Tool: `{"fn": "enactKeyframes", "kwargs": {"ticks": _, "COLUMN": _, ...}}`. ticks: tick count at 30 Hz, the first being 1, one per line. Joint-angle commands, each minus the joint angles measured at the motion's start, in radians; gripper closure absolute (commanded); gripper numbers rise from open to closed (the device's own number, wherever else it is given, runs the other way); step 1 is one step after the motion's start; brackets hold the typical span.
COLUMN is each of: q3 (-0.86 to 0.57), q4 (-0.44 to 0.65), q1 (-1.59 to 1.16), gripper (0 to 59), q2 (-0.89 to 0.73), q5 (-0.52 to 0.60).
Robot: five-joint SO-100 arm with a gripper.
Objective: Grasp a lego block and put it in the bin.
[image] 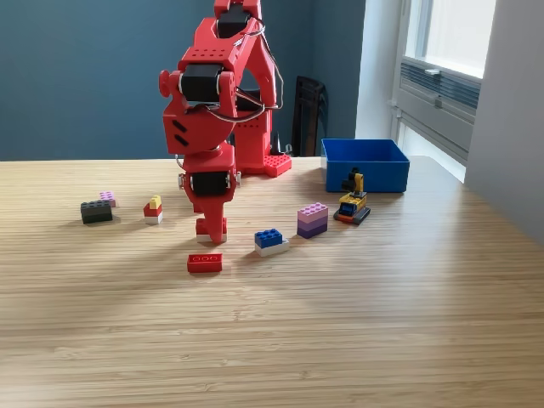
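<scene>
My red gripper (211, 229) points straight down, its tip at or just above the table. The red jaws look close together, and a small white bit shows at the tip; I cannot tell whether they hold anything. A flat red lego block (204, 263) lies just in front of the gripper. To the exterior view's right are a blue-on-white block (270, 241) and a pink-and-purple stack (312, 220). The blue bin (365, 164) stands at the back right, well apart from the gripper.
A small yellow-and-black lego model (352, 206) sits right in front of the bin. A red, yellow and white block (154, 209), a dark block (96, 212) and a pink block (106, 198) lie at the left. The arm's base (255, 149) stands at the table's back.
</scene>
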Motion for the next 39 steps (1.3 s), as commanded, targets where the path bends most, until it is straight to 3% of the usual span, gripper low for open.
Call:
{"fn": "enactKeyframes", "kwargs": {"ticks": 1, "q3": -0.091, "q4": 0.078, "q1": -0.008, "gripper": 58.6, "q2": 0.025, "q5": 0.032}}
{"fn": "enactKeyframes", "kwargs": {"ticks": 9, "q3": -0.109, "q4": 0.178, "q1": -0.041, "gripper": 58.6, "q2": 0.034, "q5": 0.075}}
{"fn": "enactKeyframes", "kwargs": {"ticks": 11, "q3": -0.196, "q4": 0.262, "q1": -0.058, "gripper": 58.6, "q2": 0.055, "q5": 0.097}}
{"fn": "enactKeyframes", "kwargs": {"ticks": 19, "q3": -0.202, "q4": 0.336, "q1": -0.212, "gripper": 58.6, "q2": 0.354, "q5": 0.117}}
{"fn": "enactKeyframes", "kwargs": {"ticks": 28, "q3": 0.020, "q4": 0.354, "q1": -0.672, "gripper": 58.6, "q2": 0.603, "q5": 0.252}}
{"fn": "enactKeyframes", "kwargs": {"ticks": 39, "q3": 0.029, "q4": 0.353, "q1": -1.246, "gripper": 58.6, "q2": 0.549, "q5": 0.426}}
